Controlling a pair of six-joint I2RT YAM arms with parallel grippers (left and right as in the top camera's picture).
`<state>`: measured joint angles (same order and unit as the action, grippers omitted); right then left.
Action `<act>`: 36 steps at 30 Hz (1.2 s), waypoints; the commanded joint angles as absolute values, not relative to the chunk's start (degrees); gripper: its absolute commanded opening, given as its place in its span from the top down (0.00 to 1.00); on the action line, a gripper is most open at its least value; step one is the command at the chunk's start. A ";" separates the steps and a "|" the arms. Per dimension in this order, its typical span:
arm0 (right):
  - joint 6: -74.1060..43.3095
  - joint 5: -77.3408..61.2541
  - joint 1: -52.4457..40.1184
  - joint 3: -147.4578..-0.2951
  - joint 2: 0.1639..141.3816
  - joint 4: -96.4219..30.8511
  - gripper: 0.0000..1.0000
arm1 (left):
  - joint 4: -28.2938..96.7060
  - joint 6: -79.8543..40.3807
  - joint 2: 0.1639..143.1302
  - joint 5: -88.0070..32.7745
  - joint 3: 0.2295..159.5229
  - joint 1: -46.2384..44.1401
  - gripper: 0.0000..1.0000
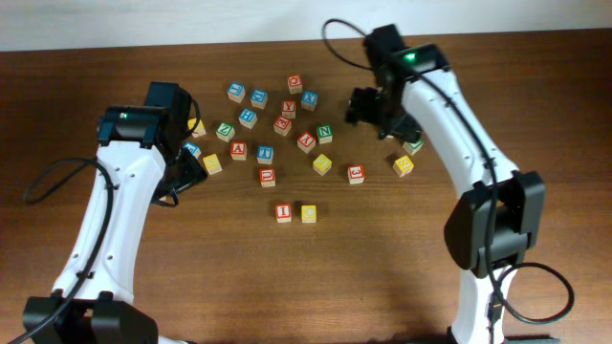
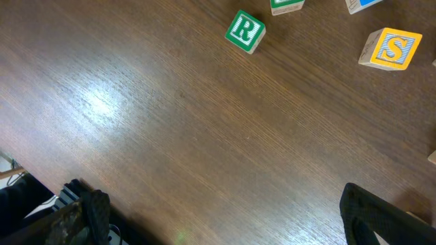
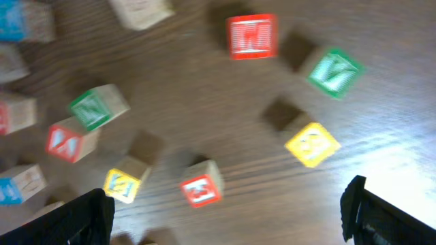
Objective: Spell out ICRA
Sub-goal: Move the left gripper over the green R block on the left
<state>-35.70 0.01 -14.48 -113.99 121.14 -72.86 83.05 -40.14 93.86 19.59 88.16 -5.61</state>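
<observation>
The red I cube [image 1: 283, 212] and the yellow C cube [image 1: 309, 213] stand side by side at the front centre of the table. A green R cube [image 2: 245, 30] lies well ahead of my left gripper [image 2: 221, 207], which is open over bare wood. A red-faced cube that reads like A [image 1: 238, 150] sits in the scattered group, right of my left gripper [image 1: 188, 169]. Above the group's right side my right gripper [image 1: 368, 105] hangs open. In its wrist view, the right gripper [image 3: 228, 204] has a red cube marked 3 [image 3: 201, 190] just ahead of its jaws.
Several other letter cubes lie scattered across the far middle of the table, among them a yellow S cube [image 2: 392, 49], a green N cube [image 1: 324, 133], a yellow cube [image 1: 404, 165] and a green cube [image 1: 413, 145] by the right arm. Black cables trail from both arms.
</observation>
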 commanded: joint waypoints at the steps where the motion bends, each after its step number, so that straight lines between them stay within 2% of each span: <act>1: -34.96 -2.83 -9.98 -114.34 121.45 -75.00 0.02 | 82.96 -40.91 93.62 20.60 87.88 -5.48 0.01; 9: -34.74 1.10 5.08 -114.32 121.45 -81.10 0.02 | 82.96 -40.91 93.62 20.60 87.88 -5.48 0.01; 13: -34.76 -0.34 9.17 -114.32 121.45 -81.71 0.02 | 82.91 -40.91 93.62 19.38 87.88 -5.48 0.01; 15: -34.76 -1.04 9.50 -114.32 121.45 -81.62 0.02 | 82.96 -40.91 93.62 12.58 87.88 -5.48 0.01; 16: -34.76 -1.02 9.50 -114.34 121.45 -81.62 0.01 | 80.99 -40.91 93.62 3.07 87.88 -5.48 0.01; 21: -34.76 -1.02 9.50 -114.32 121.45 -81.62 0.02 | 79.09 -40.25 93.62 -4.32 87.88 -5.63 0.01; 27: -34.76 -1.02 9.50 -114.32 121.45 -81.62 0.02 | 73.30 -40.23 93.62 -2.92 87.88 -5.56 0.01; 31: -34.76 -1.02 9.50 -114.32 121.45 -81.62 0.02 | 65.60 -40.27 93.62 11.03 87.88 -5.56 0.01; 36: -34.76 -1.02 9.50 -114.32 121.45 -81.62 0.02 | 66.65 -40.53 93.65 13.52 87.77 -5.56 0.01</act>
